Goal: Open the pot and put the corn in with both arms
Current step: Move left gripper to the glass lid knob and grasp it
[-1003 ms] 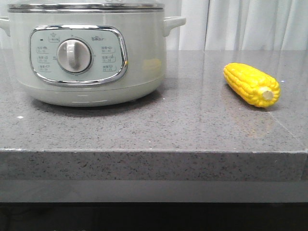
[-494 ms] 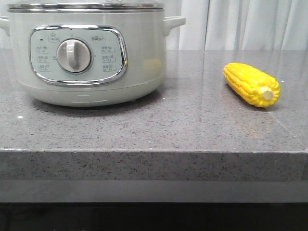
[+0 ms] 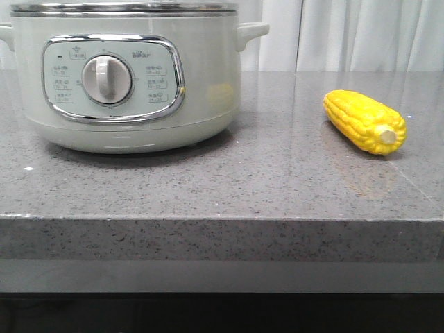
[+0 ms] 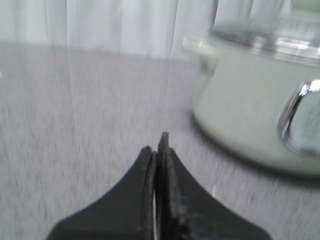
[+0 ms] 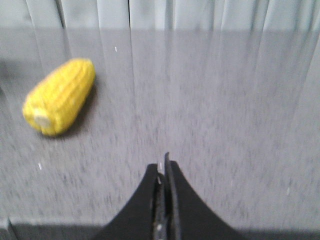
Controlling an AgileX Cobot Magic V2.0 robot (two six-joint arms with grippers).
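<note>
Lid on, corn untouched, both arms clear of everything.

Pot at the left of the counter, steel-rimmed lid seated; corn lying on its side well apart to the right, stub end toward the camera. Left gripper with fingers pressed together, empty, low over bare counter beside the pot. Right gripper likewise together and empty, corn off to one side. Likely trouble: pinching the round cob off-centre and sending it rolling; reaching the lid with jaws unopened; bringing corn over before the lid is lifted; arms crowding each other above the pot.
</note>
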